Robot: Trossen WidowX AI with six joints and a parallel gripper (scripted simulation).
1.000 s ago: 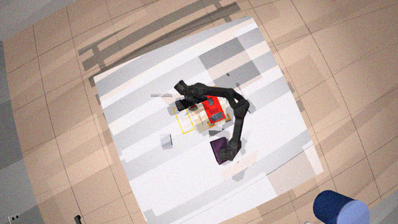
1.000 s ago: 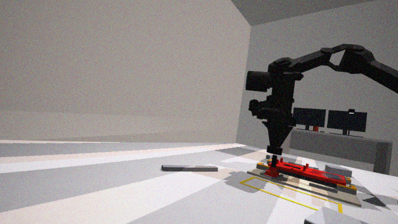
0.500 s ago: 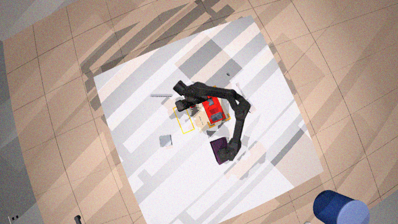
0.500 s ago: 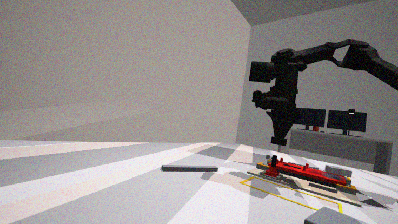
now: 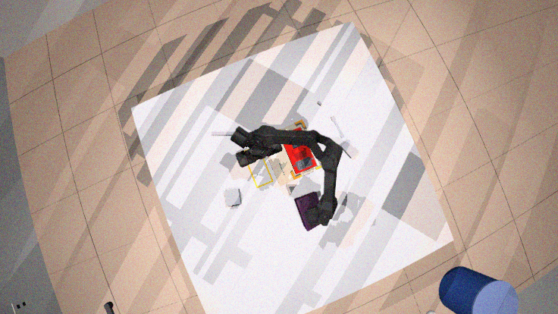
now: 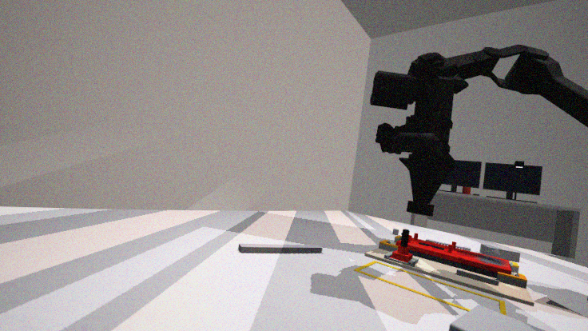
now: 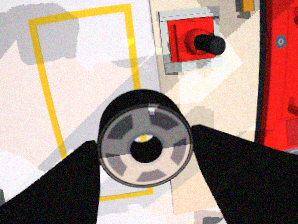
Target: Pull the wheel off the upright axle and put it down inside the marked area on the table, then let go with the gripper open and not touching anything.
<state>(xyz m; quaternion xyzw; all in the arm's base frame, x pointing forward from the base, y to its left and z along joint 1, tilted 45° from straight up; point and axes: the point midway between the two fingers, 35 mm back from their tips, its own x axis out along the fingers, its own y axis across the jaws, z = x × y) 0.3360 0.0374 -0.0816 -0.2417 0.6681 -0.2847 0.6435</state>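
One black arm [image 6: 534, 77] reaches down from high above the table [image 6: 123, 280], its gripper [image 7: 147, 156] clamped on the grey wheel [image 7: 145, 143], held over the yellow-outlined marked area [image 7: 80, 83] beside the bare axle [image 7: 208, 44].

The wheel [image 7: 145, 139] hangs in the tool [image 7: 145, 156] above the marked area [image 7: 85, 90], beside the axle [image 7: 208, 44].

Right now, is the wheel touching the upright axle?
Apart. The exterior view shows the gripper holding the wheel well above the axle; the wrist view shows the bare axle off to one side.
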